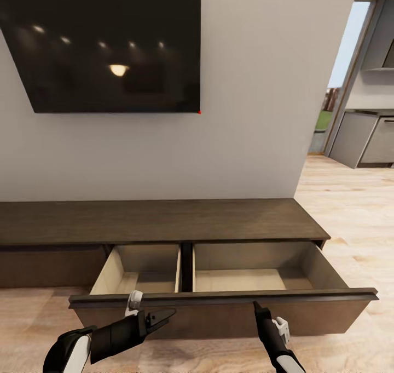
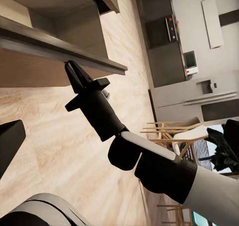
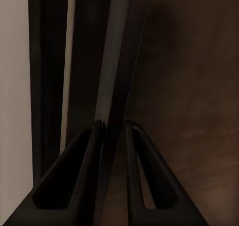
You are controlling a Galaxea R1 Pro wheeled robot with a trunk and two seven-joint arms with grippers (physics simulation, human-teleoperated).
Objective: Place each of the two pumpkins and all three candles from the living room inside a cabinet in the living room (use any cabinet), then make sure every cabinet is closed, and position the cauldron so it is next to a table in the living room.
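The cabinet runs off the picture's left edge, so its far end is cut off. The drawer front hides the near part of the drawer floor. Up close the right gripper seems clamped on the front's edge, though everything's murky dark.

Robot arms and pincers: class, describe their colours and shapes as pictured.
Both arms have glossy white shells with matt black joint sections. The left pincer is black and tapers to pointed fingers, with a small white fitting behind it. The right pincer is likewise black, slim and pointed; up close its fingers are hollow wedge-shaped frames.
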